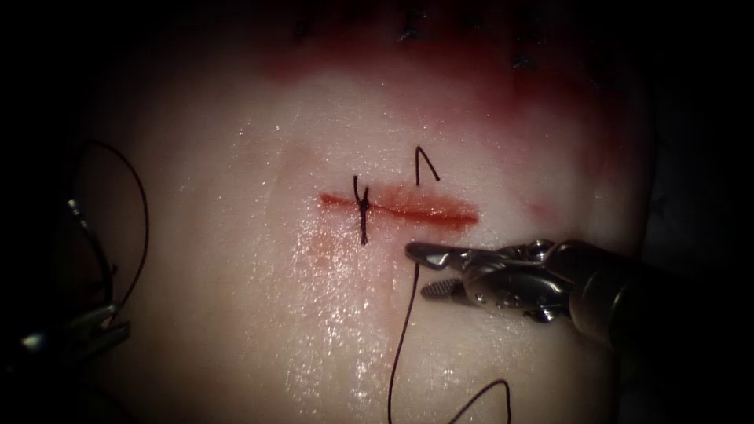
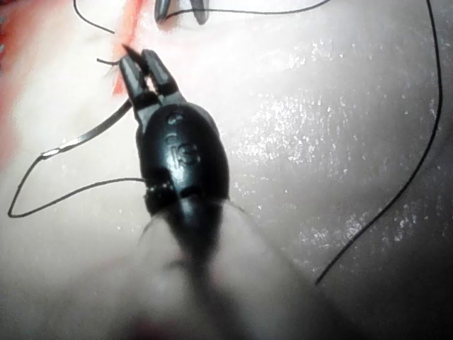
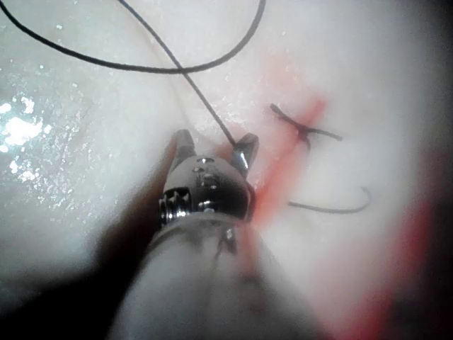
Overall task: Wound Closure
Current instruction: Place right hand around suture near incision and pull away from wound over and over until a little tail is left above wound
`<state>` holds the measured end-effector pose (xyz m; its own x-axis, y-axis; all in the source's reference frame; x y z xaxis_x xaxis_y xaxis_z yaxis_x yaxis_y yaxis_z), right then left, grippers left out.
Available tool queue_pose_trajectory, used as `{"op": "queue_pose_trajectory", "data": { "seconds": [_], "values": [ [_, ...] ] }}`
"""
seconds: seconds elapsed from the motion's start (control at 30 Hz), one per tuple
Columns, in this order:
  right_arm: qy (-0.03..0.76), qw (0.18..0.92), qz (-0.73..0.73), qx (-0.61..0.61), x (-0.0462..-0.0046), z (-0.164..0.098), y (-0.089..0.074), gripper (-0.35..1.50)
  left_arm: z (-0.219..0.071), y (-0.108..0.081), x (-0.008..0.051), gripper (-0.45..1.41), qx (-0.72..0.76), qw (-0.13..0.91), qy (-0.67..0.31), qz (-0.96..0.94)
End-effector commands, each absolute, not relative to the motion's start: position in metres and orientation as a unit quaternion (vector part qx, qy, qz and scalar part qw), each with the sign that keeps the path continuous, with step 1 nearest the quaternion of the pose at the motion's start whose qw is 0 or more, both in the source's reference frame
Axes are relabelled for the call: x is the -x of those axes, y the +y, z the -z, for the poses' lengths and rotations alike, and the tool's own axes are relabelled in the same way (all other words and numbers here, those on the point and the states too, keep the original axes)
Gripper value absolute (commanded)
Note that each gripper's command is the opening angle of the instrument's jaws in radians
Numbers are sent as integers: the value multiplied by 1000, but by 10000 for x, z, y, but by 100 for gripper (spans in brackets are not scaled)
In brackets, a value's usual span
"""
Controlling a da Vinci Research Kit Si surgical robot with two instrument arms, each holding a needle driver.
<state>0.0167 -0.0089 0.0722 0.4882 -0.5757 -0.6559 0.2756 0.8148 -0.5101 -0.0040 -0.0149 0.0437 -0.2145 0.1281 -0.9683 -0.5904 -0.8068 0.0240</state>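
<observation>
Left claw (image 1: 75, 334): far left, well off the cut; grips the needle (image 1: 86, 235); needle clear of tissue (image 1: 236, 314).
Knot (image 1: 363, 208): tied across cut (image 1: 400, 208), left part.
Thread (image 1: 404, 330): passes between right claw's jaws.
Right claw (image 1: 428, 271): parted, just below cut, grasping nothing.

- The horizontal slit-like cut (image 1: 400, 207) lies mid-way across the pale slab of pork tissue (image 1: 236, 259).
- A knotted dark stitch (image 1: 363, 208) crosses the cut's left part.
- The right arm's metal needle driver (image 1: 428, 271) sits just near of the cut, jaws apart.
- The thin dark thread (image 1: 404, 330) runs nearward from its upper jaw.
- A short bent thread end (image 1: 426, 163) stands far of the cut.
- The left arm's metal needle driver (image 1: 75, 334) rests well left, holding the curved steel needle (image 1: 90, 235).
</observation>
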Motion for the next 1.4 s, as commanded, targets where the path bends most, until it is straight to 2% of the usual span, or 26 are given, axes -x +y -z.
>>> {"op": "queue_pose_trajectory", "data": {
  "seconds": [0.03, 0.13, 0.2, 0.23, 0.27, 0.3, 1.03, 1.07, 1.13, 1.17, 1.23, 1.33, 1.4],
  "values": [
    [444, 841, 247, 184, -178, -724, -87, 143, -443, -147, 44, -35, 580, 238, 199, -753],
    [445, 841, 247, 184, -182, -723, -89, 135, -443, -146, 44, -35, 581, 238, 199, -753],
    [449, 835, 256, 188, -182, -724, -92, 111, -443, -146, 44, -35, 581, 238, 199, -753],
    [449, 835, 260, 184, -182, -724, -93, 77, -443, -147, 44, -35, 580, 238, 199, -753],
    [448, 835, 272, 169, -181, -725, -95, 10, -443, -147, 44, -35, 581, 240, 197, -752],
    [445, 836, 283, 153, -180, -725, -97, -35, -443, -147, 44, -35, 581, 240, 198, -752],
    [471, 828, 290, 90, -188, -701, -156, -35, -444, -147, 46, -35, 583, 247, 193, -750],
    [474, 832, 274, 88, -188, -700, -151, -1, -444, -147, 46, -35, 583, 247, 193, -750],
    [491, 835, 228, 97, -186, -700, -140, 101, -444, -147, 47, -35, 583, 247, 193, -750],
    [506, 835, 184, 111, -181, -699, -132, 125, -444, -147, 47, -35, 583, 247, 193, -750],
    [519, 836, 146, 100, -173, -697, -121, 130, -444, -147, 46, -35, 583, 247, 193, -750],
    [531, 841, 80, 66, -158, -695, -104, 147, -444, -148, 46, -35, 583, 247, 193, -750],
    [537, 840, 59, 51, -145, -694, -95, 148, -444, -148, 45, -35, 583, 247, 193, -750]
  ]
}}
